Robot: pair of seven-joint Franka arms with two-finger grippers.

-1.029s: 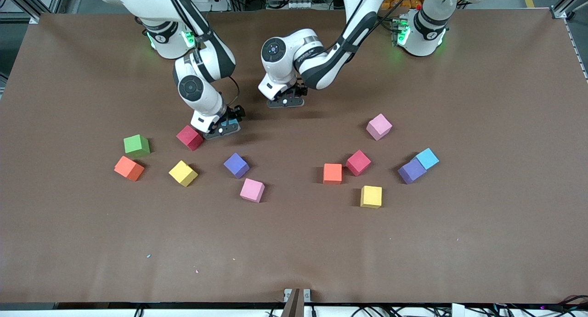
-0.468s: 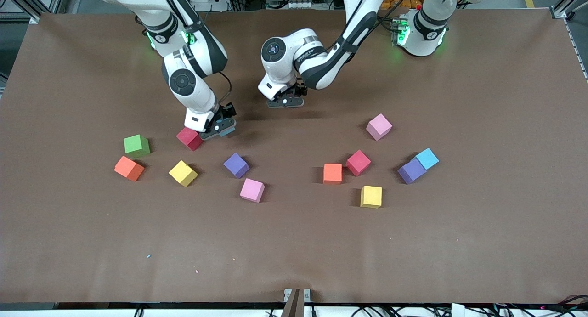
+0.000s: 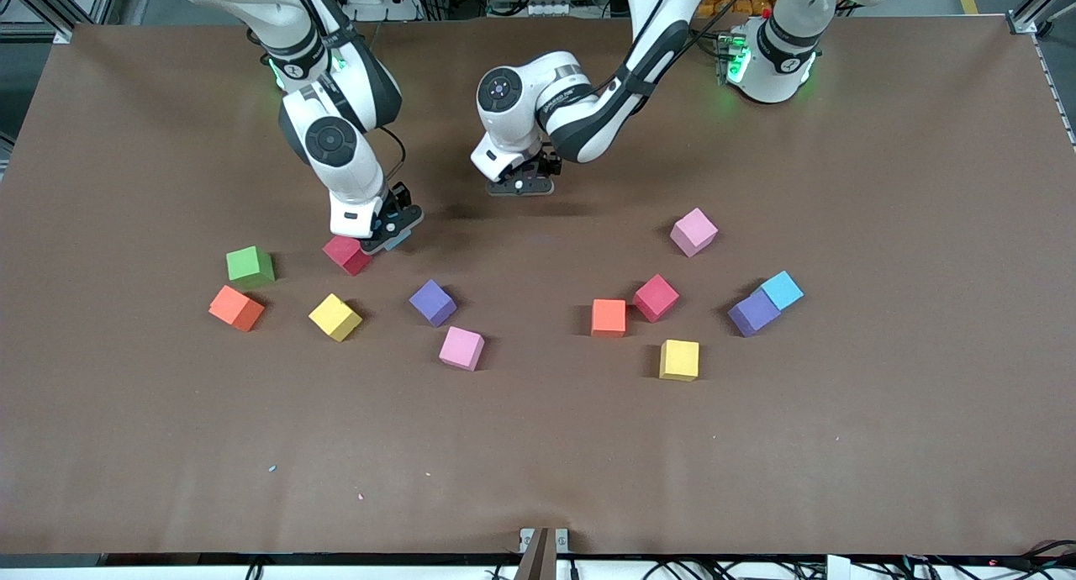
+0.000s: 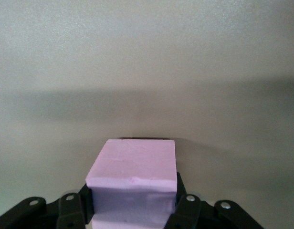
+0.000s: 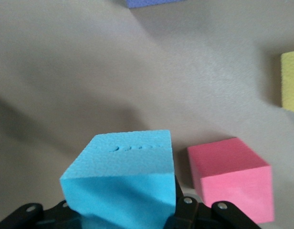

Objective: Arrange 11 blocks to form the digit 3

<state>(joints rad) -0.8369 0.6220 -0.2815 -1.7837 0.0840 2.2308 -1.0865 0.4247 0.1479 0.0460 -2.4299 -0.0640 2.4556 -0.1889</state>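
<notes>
Though no 3 was started, left gripper [image 4: 132, 212] pinched a pink block [image 4: 133, 179], right gripper [image 5: 123, 214] a blue block [image 5: 120, 179]; remaining blocks [image 3: 461, 348] lay scattered on the table [image 3: 538, 454].

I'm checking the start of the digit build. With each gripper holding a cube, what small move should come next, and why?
Probably lift the right gripper a little more. It is shut on a blue cube that is already off the table, near the red cube, so carrying it sideways now could knock that one. The left gripper, shut on a pink cube, waits near the table.
</notes>
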